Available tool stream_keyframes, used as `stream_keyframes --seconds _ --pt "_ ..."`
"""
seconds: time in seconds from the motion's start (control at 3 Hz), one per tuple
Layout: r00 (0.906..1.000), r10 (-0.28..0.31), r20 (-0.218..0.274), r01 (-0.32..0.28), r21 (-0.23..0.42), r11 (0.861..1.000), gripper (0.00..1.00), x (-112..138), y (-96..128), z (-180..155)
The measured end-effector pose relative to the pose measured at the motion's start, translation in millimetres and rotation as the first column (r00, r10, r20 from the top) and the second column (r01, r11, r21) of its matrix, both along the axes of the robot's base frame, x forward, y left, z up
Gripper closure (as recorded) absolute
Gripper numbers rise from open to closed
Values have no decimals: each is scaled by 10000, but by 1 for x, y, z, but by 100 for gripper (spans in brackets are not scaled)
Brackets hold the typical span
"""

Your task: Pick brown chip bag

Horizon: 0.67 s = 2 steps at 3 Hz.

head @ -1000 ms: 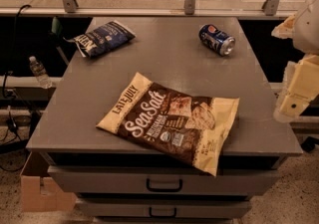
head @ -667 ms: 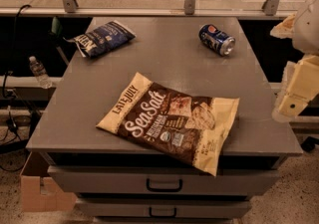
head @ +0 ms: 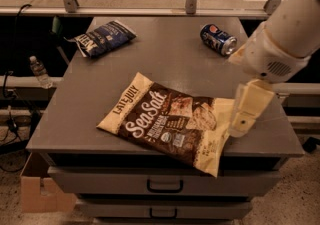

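Note:
The brown chip bag (head: pixel 170 119) lies flat near the front of the grey table (head: pixel 165 54), with cream edges and white "Sea Salt" lettering, its long side running diagonally. My gripper (head: pixel 243 121) hangs from the white arm (head: pixel 280 44) at the right, above the bag's right end and well clear of its cream edge. It holds nothing that I can see.
A smaller dark-blue snack bag (head: pixel 102 37) lies at the table's back left. A blue soda can (head: pixel 218 39) lies on its side at the back right. Drawers (head: pixel 165 185) sit under the tabletop. A cardboard box (head: pixel 40 196) and a water bottle (head: pixel 39 71) stand at the left.
The arm has swung in from the right edge of the view toward the table. The gripper now sits over the bag's right end. The bag, can and blue bag have not moved.

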<state>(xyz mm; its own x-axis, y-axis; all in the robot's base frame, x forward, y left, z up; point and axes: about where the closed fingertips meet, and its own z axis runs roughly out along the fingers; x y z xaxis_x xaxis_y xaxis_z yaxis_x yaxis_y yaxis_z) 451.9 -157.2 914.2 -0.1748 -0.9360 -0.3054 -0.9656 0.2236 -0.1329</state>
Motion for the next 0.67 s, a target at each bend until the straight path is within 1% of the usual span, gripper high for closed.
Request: stream_keyframes --seconds 0.33,0.67 --pt "9983 308 -502 -281 533 9982 0 6 32 -29" --pt "9912 372 -1271 -253 946 9952 2 11 54 -62"
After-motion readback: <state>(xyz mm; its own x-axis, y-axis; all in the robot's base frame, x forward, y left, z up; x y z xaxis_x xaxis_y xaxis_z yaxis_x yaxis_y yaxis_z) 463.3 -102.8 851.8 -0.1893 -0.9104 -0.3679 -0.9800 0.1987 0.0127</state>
